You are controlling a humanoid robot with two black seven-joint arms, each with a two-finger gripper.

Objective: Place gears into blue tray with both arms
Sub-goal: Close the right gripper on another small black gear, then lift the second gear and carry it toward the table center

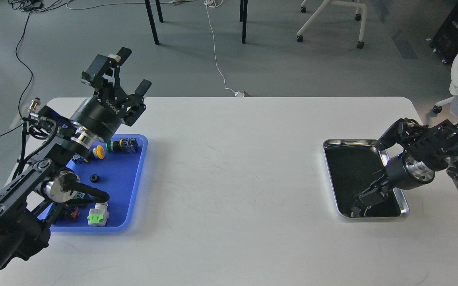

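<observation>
The blue tray (pixel 141 167) lies at the left of the white table, and one small black gear (pixel 93 178) rests on its floor among coloured push-button switches. My left gripper (pixel 134 68) is raised above the tray's far edge, open and empty. Over at the right, my right gripper (pixel 359 203) reaches down into the near end of the black tray (pixel 352 142). Its fingers are dark and seen end-on against the black floor, so their state is unclear. No gear can be made out there.
Several push-button switches lie in the blue tray: yellow cap (pixel 99 151), green cap (pixel 111 146), light green block (pixel 97 217). My left forearm crosses the blue tray's left side. A white cable (pixel 217 63) and chair legs are on the floor beyond the table.
</observation>
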